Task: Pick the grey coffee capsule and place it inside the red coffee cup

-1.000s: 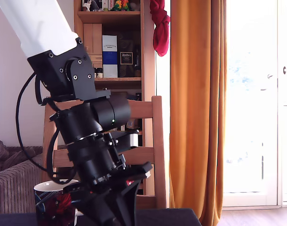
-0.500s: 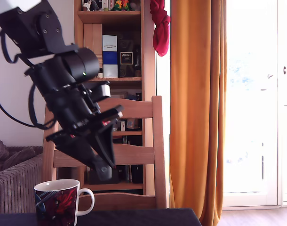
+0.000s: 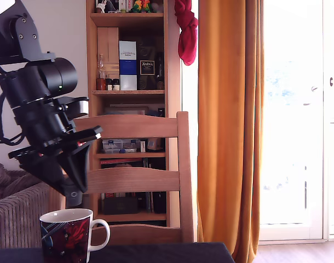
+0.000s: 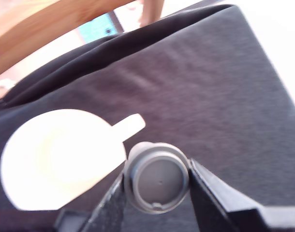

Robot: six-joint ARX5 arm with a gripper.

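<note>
My gripper [image 4: 156, 186] is shut on the grey coffee capsule [image 4: 157, 178], whose round face fills the space between the two black fingers in the wrist view. Beside the capsule in that view lies the white inside of the red coffee cup [image 4: 60, 157], its white handle [image 4: 129, 126] pointing toward the capsule. In the exterior view the red coffee cup [image 3: 65, 236] stands on the dark table at the bottom left, and my gripper [image 3: 74, 193] hangs in the air just above its rim. The capsule itself shows at the fingertips in the exterior view.
A dark cloth [image 4: 210, 96] covers the table. Behind the table stands a wooden chair [image 3: 156, 164], with a bookshelf [image 3: 128, 71] further back, an orange curtain [image 3: 230, 126] on the exterior view's right and a grey sofa [image 3: 16, 216] at its left.
The arm has risen off the table and swung toward the exterior view's left, carrying the capsule to a spot above the cup. The cup, earlier covered by the arm, now shows fully.
</note>
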